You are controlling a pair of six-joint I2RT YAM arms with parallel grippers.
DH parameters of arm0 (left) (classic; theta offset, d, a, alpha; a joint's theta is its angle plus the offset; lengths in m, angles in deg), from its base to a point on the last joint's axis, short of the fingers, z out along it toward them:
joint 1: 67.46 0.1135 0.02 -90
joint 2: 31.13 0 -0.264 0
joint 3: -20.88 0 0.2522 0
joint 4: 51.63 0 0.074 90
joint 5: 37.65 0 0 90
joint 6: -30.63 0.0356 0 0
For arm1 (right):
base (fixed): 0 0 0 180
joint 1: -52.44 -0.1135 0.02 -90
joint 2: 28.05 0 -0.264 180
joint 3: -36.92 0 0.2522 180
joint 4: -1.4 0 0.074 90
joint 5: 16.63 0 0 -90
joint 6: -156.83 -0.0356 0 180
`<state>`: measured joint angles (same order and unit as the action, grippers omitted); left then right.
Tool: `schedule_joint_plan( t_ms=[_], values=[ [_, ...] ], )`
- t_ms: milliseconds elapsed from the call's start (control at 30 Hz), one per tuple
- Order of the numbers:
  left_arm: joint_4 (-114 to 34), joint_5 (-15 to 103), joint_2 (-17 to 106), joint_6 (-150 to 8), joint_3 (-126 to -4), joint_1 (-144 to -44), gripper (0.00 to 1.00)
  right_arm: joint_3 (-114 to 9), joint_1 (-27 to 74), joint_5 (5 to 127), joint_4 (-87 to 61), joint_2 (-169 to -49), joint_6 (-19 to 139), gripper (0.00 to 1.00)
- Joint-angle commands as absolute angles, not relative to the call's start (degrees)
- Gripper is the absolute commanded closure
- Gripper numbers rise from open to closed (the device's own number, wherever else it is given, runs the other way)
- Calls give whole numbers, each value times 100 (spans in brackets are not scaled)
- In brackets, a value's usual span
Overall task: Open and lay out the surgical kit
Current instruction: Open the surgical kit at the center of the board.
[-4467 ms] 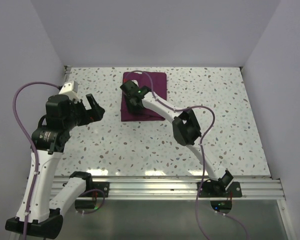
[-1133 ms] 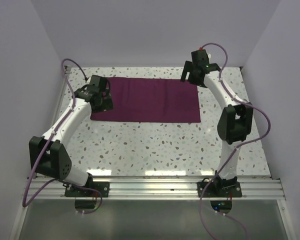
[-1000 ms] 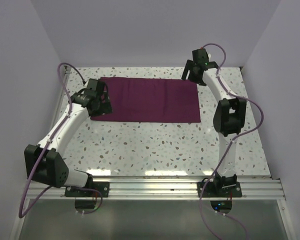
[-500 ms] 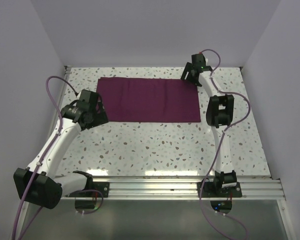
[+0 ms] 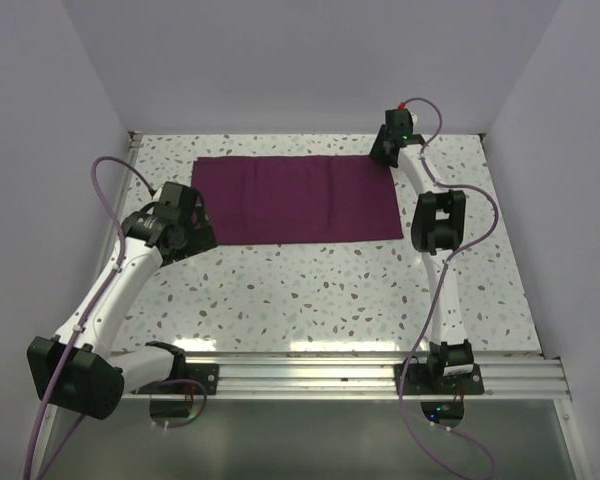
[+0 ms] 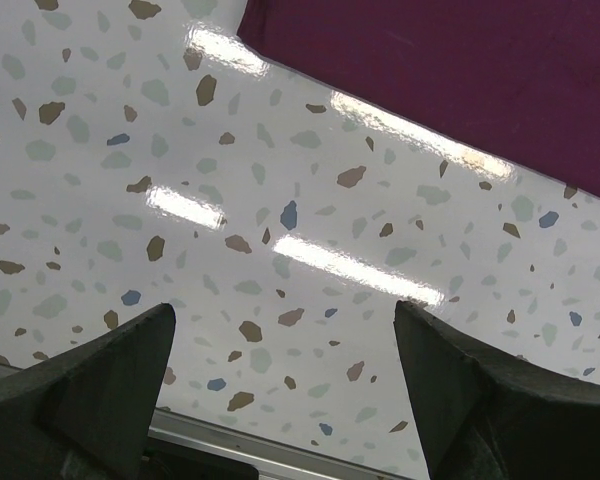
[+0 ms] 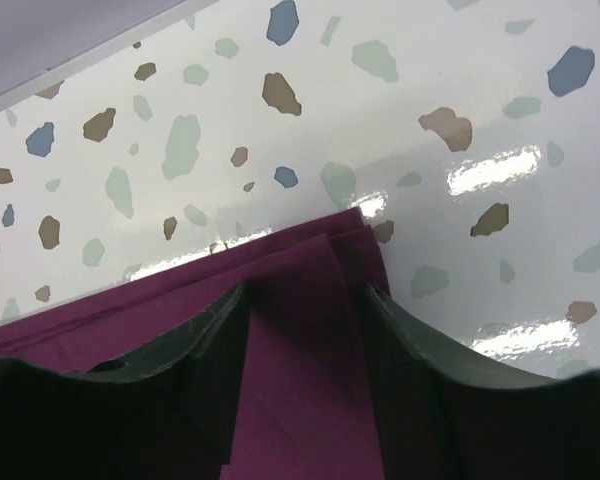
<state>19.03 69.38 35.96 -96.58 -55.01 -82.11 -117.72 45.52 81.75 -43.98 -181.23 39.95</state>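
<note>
The dark purple cloth wrap (image 5: pixel 295 198) lies spread flat as a wide rectangle on the far half of the table. My left gripper (image 5: pixel 188 222) is open and empty just off the cloth's near left corner. In the left wrist view its fingers (image 6: pixel 100 385) stand wide apart over bare table, with the cloth (image 6: pixel 460 70) at the top. My right gripper (image 5: pixel 387 150) is down at the cloth's far right corner. In the right wrist view its gripper (image 7: pixel 305 295) is partly open, with the layered cloth corner (image 7: pixel 310 400) between its jaws. The steel tray and instruments are out of view.
The speckled terrazzo table (image 5: pixel 330 290) is boxed in by pale walls at the back and both sides. A metal rail (image 5: pixel 300 375) runs along the near edge by the arm bases. Purple cables (image 5: pixel 105 170) loop off both arms.
The cloth, a small folded bundle 4.5 s ago, is now spread wide. My left gripper has drawn back off its left edge. My right gripper has come down onto the far right corner.
</note>
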Motion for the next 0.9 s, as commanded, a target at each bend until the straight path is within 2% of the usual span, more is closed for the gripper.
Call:
schedule_joint_plan(
  t_ms=[0,233,267,333,367,867],
  values=[
    [1855,6905,3663,-9761,-5502,-8214,6,-11904,4584,8145,-4357,-18283,3949,53],
    [1829,6896,3725,-9717,-5546,-8214,6,-11544,4584,8356,-4383,-17993,4063,72],
    [1820,6887,3716,-9708,-5555,-8214,6,-11466,4576,8400,-4392,-17905,4081,79],
    [1820,6878,3707,-9690,-5555,-8214,6,-11377,4576,8470,-4392,-17791,4134,86],
    [1838,6869,3698,-9682,-5555,-8214,6,-11307,4584,8479,-4374,-17686,4143,98],
    [1864,6852,3303,-9409,-5642,-8214,6,-10867,4462,8523,-4471,-16701,4055,100]
  ],
)
